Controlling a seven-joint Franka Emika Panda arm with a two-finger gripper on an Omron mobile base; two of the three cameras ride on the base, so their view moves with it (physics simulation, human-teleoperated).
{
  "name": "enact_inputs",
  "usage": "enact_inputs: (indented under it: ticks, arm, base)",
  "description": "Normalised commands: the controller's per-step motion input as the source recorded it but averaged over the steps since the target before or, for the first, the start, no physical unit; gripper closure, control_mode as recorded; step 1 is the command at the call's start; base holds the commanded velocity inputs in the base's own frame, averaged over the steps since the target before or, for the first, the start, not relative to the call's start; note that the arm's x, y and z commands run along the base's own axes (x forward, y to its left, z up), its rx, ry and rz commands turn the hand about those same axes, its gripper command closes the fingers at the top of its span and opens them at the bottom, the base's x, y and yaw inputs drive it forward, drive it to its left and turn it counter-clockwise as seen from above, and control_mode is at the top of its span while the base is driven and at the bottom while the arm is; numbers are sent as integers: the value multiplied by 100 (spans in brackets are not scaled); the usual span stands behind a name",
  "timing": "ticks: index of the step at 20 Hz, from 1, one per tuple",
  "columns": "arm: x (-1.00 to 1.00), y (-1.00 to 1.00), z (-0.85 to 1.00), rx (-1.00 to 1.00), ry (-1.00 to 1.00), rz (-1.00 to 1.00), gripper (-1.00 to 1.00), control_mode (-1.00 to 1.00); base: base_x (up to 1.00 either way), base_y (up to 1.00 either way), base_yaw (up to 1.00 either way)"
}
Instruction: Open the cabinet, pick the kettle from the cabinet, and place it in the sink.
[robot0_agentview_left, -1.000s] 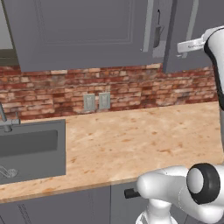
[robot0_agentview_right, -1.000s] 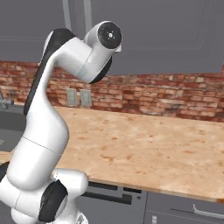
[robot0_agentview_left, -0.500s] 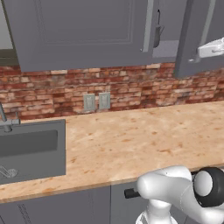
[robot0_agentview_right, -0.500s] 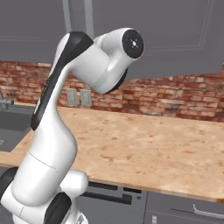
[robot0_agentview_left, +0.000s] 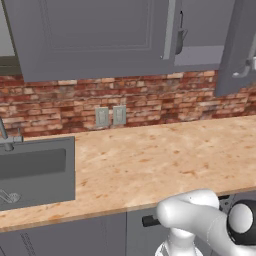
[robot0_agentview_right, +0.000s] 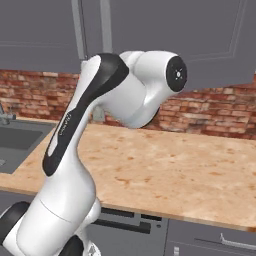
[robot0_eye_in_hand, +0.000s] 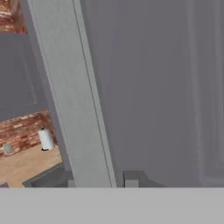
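1. My left base view looks forward and down from behind the arm, over the counter (robot0_agentview_left: 150, 160) toward the sink (robot0_agentview_left: 35, 170).
2. My right base view shares that counter and brick wall (robot0_agentview_right: 210, 112).
3. My hand view sits very near the cabinet (robot0_eye_in_hand: 153, 87) door.

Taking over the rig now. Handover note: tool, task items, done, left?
Tool: tips straddle the bar handle of the right cabinet door; can't tell whether they are clamped on it.
Cabinet: right door swung partly open, left door shut.
Kettle: not made out; a dark shape at the edge of the opening may be it.
Sink: left end of the counter, no kettle in it.
Done: door partly opened.
Left: finish opening, let go of the handle, pick the kettle, place it in the sink.
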Motion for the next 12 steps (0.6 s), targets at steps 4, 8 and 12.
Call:
enact_inputs:
  ticks: [4,8,12]
  arm:
    - [-53,-59,3,15,0,0,100,-100]
    - [-49,-59,3,11,0,0,100,-100]
    - [-43,-59,3,5,0,0,100,-100]
  base:
    - [0,0,0]
    - [0,0,0]
    - [0,0,0]
